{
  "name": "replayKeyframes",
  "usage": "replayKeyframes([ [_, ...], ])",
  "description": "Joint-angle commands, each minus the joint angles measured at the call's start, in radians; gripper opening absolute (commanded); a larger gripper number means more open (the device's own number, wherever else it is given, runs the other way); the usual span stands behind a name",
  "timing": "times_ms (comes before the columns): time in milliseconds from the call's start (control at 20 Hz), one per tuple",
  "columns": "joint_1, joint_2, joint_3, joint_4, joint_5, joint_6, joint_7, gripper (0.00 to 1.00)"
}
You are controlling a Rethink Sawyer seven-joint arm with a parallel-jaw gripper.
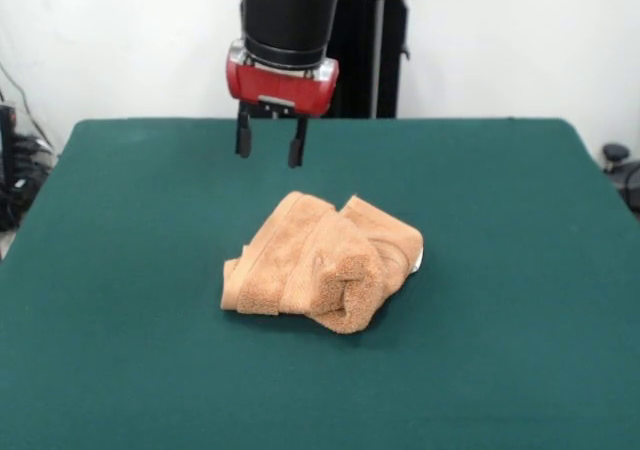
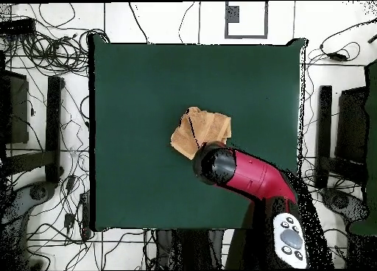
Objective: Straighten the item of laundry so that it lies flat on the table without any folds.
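The orange-tan terry towel (image 1: 325, 262) lies crumpled in a thick folded heap near the middle of the dark green table (image 1: 120, 270). A small white tag shows at its right edge. My gripper (image 1: 270, 140) hangs open and empty above the table, behind the towel's far left part, with a clear gap to it. In the overhead view the towel (image 2: 200, 129) sits at the table's (image 2: 132, 91) centre and the arm's red and black end (image 2: 217, 165) covers its near edge; the gripper itself is hidden there.
The robot's black pedestal (image 1: 370, 40) stands behind the far table edge. Cables and dark equipment (image 2: 44, 76) lie on the floor around the table. A small black object (image 1: 615, 155) sits beyond the table's right edge.
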Motion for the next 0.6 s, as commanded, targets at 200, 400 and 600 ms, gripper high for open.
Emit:
replayKeyframes([
  [200, 0.050, 0.038, 0.035, 0.055, 0.089, -0.076, 0.296, 1.00],
  [400, 0.066, 0.030, 0.022, 0.054, 0.111, -0.060, 0.299, 1.00],
  [600, 0.073, 0.038, 0.008, 0.046, 0.182, -0.048, 0.361, 1.00],
])
